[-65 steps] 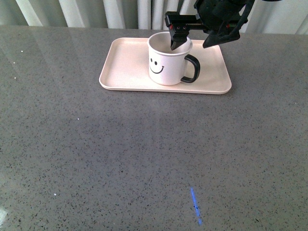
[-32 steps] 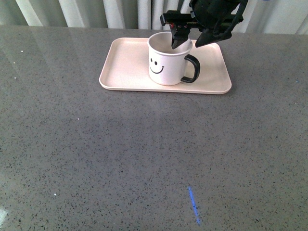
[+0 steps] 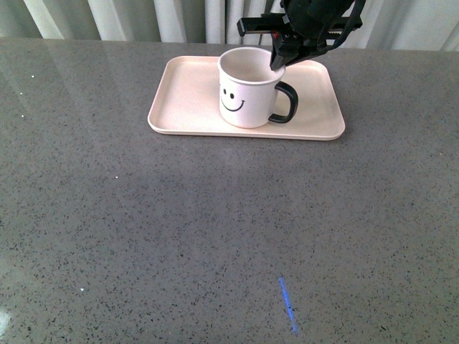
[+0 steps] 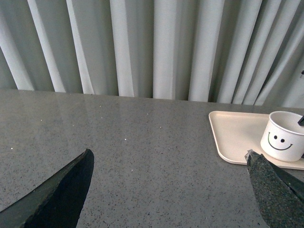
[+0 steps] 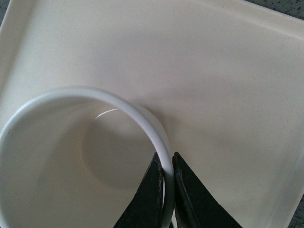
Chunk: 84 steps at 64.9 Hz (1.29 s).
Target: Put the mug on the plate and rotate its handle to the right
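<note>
The white mug with a black smiley face stands upright on the pale pink plate at the far side of the table. Its black handle points to the right and a little toward the camera. My right gripper comes down from behind and is shut on the mug's back right rim, one finger inside and one outside. In the right wrist view the two black fingers pinch the white rim of the mug over the plate. My left gripper hangs open over bare table, well left of the mug.
The grey speckled table top stretches wide in front of the plate. Pale curtains hang close behind the table's far edge. A small blue light streak lies on the table near the front.
The right gripper has shifted slightly left and closed on the mug's rim. The mug has turned slightly, its face now a little further left.
</note>
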Motion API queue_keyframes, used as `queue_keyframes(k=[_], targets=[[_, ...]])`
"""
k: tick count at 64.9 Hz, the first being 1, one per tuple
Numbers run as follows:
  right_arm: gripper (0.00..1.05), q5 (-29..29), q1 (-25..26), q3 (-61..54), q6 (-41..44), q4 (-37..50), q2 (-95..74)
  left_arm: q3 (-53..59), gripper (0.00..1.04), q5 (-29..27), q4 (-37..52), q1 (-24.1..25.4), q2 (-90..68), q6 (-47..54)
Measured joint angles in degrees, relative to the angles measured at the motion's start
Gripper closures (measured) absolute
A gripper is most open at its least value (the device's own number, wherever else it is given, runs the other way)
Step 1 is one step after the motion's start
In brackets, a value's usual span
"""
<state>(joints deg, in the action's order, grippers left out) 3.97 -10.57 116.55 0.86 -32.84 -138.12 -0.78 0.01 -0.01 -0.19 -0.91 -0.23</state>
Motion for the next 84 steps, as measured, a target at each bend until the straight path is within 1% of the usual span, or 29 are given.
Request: queue_keyframes(k=[18,29,39,44,46,51,55,64,84], targets=[[1.03,0.3,-0.2,0.5,0.0,-0.4,0.0,0.0,0.09,0.0,0.0,0.0,0.0,0.0],[1.03,2.4,0.5,0.5,2.0,-0.4,1.1,0.0,0.09,0.0,0.0,0.0,0.0,0.0],[1.03,4.3,1.8,0.5,8.7,-1.0,3.4,0.0,0.09,0.0,0.0,0.0,0.0,0.0],[1.03,5.3,3.0,2.2,15.0,-3.0,3.7,0.0,0.09,0.0,0.0,0.0,0.0,0.0],[1.03,6.5,3.8,3.4,18.5,-4.2,3.7,0.0,0.09,0.0,0.0,0.0,0.0,0.0],[1.03,9.4,5.4,6.0,23.6,-6.7,3.1,0.0,0.09,0.0,0.0,0.0,0.0,0.0],[1.03,11.1,5.9,7.1,25.8,-7.1,2.8,0.0,0.09,0.0,0.0,0.0,0.0,0.0],[1.03,17.3,6.5,9.4,30.0,-8.5,2.1,0.0,0.09,0.0,0.0,0.0,0.0,0.0],[1.03,20.8,6.7,18.2,36.2,-14.9,-5.3,0.0,0.09,0.0,0.0,0.0,0.0,0.0]])
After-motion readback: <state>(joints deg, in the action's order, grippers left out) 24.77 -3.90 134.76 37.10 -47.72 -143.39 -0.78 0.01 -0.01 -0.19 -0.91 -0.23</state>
